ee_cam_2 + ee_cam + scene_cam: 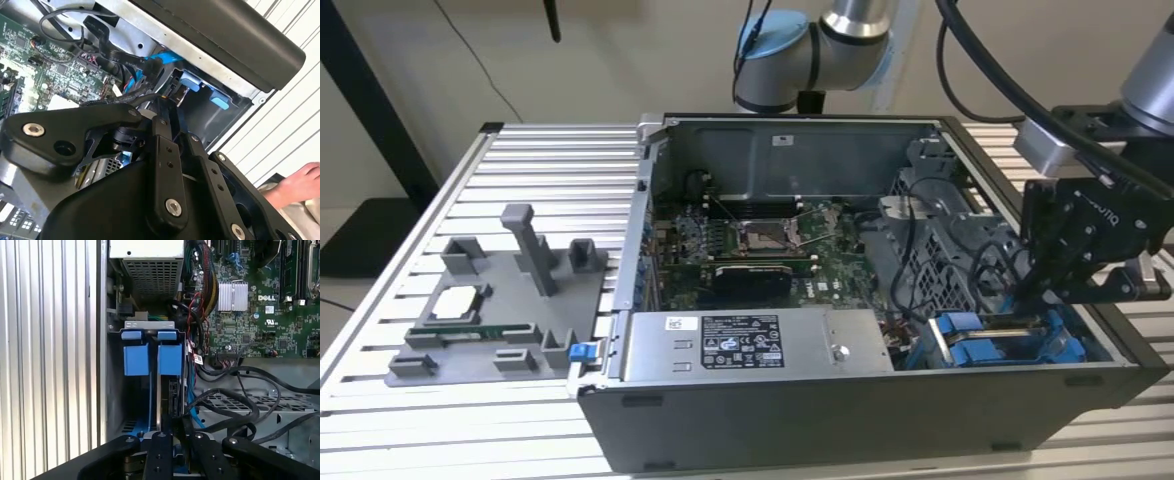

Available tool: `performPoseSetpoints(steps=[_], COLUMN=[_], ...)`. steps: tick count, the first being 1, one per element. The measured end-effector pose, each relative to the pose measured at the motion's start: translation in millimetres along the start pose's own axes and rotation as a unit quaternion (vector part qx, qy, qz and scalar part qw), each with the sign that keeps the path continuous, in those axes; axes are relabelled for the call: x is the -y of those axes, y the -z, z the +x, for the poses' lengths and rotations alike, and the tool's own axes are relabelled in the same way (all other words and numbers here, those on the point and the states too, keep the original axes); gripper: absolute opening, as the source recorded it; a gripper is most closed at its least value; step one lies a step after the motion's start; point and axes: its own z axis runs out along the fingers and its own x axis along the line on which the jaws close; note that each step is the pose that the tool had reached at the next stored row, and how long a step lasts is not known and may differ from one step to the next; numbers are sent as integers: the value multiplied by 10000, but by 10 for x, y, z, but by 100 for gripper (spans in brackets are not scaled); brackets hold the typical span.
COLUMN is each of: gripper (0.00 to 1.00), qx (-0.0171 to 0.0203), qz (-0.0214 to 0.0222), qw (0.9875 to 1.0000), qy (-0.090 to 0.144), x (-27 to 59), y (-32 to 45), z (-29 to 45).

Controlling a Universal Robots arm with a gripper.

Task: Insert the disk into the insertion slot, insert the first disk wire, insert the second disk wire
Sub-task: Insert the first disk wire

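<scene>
The end effector [1025, 298] is hanging at the exterior view's right, over the near corner of the computer case [854, 420]. The disk [170, 360] is standing on its edge in the insertion slot [116, 390], blue frame up, so it fits the thin gap. I cannot tell if the end effector is pinching it.

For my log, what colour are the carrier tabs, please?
Bright blue carrier tabs, clearest in first wrist view.
</scene>
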Motion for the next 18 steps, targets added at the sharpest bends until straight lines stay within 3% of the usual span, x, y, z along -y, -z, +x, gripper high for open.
performPoseSetpoints(steps=[13,18], gripper=[0,0], qx=[16,44], qz=[-1,-2], qw=[10000,10000], qy=[-45,-54], x=[2,7], y=[-51,-60], z=[-1,-1])
